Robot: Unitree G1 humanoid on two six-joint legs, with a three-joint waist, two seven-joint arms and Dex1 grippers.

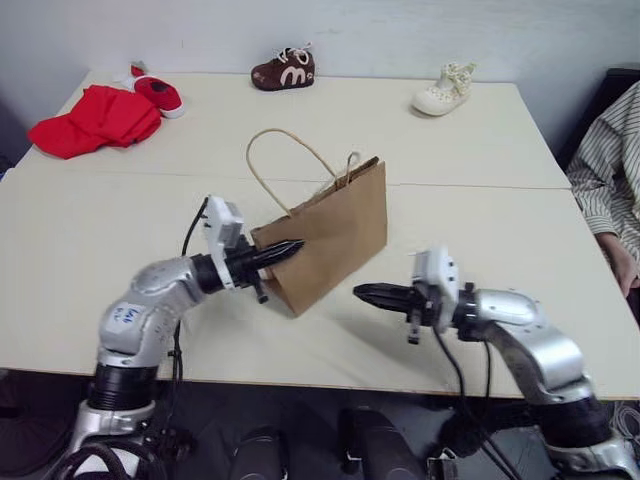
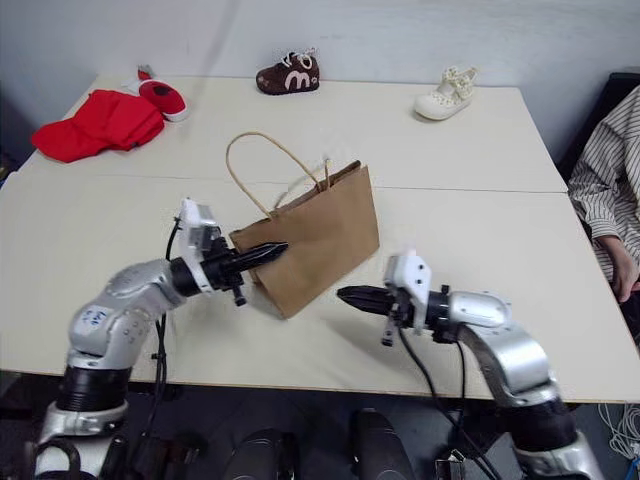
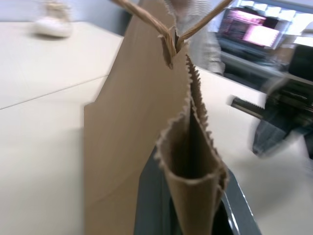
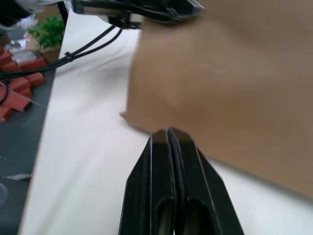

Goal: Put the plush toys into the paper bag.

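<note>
The brown paper bag [image 1: 335, 235] stands tilted in the middle of the table, its cord handles [image 1: 285, 150] up. My left gripper [image 1: 293, 246] is shut on the bag's left side edge; the left wrist view shows the folded paper rim [image 3: 190, 161] pinched between its fingers. My right gripper [image 1: 362, 292] is shut and empty, pointing left at the bag from a short gap on its right; it appears again [image 4: 167, 133] in the right wrist view. One red-and-white plush toy [image 1: 158, 95] lies at the far left of the table.
A red cloth [image 1: 95, 120] lies beside the plush toy. A brown shoe [image 1: 284, 70] and a cream shoe [image 1: 444, 90] sit along the far edge. A person in a striped sleeve [image 1: 610, 170] sits at the right. The table [image 1: 480, 150] is two joined tops.
</note>
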